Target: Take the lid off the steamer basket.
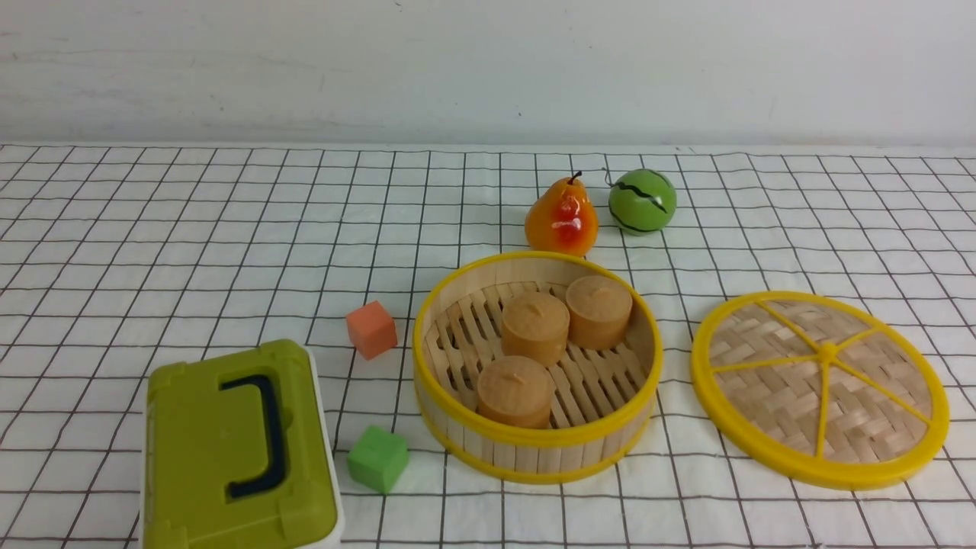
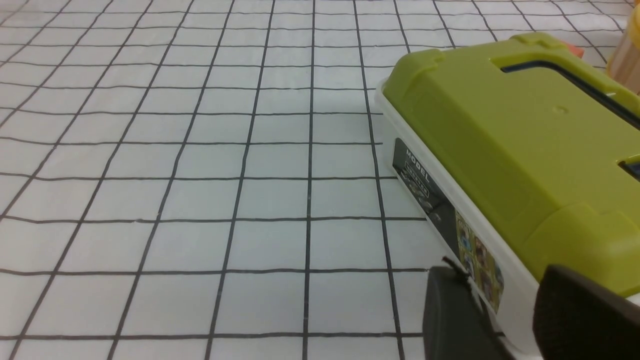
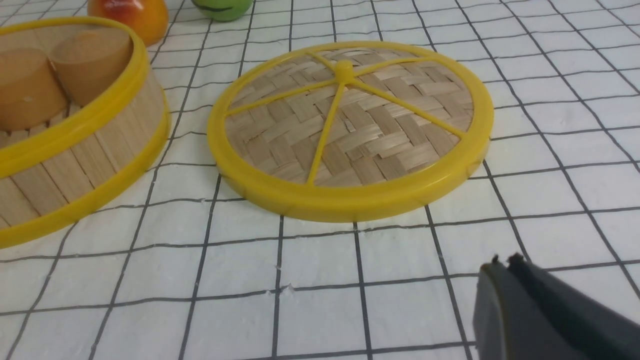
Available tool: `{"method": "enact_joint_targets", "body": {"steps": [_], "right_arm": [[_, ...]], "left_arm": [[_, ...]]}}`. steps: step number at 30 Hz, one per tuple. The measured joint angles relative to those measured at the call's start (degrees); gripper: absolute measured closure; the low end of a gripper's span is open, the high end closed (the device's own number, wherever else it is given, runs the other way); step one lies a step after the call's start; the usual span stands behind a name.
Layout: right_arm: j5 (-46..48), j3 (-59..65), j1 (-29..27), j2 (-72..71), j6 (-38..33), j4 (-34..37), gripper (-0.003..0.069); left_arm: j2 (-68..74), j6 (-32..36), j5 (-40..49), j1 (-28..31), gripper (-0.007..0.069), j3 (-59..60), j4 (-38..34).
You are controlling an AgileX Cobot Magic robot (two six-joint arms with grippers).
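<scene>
Smooth olive box [image 1: 236,450]; woven round lid [image 1: 820,385] beside slatted steamer basket [image 1: 534,450]; right end effector [image 3: 502,265] clenched, empty.

The front camera looked forward and down across the gridded cloth [image 1: 229,229] from a middling distance. The left wrist camera sat low, close beside the olive-green box [image 2: 500,130]. The right wrist camera hovered low just short of the lid [image 3: 350,130], which the front view shared.
</scene>
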Motion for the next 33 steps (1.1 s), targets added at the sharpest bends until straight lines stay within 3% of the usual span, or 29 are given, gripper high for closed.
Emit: {"method": "enact_joint_targets", "body": {"steps": [33], "right_arm": [[0.02, 0.00, 0.00, 0.00, 0.00, -0.05, 0.0627]], "left_arm": [[0.00, 0.00, 0.00, 0.00, 0.0384, 0.00, 0.00]]}}
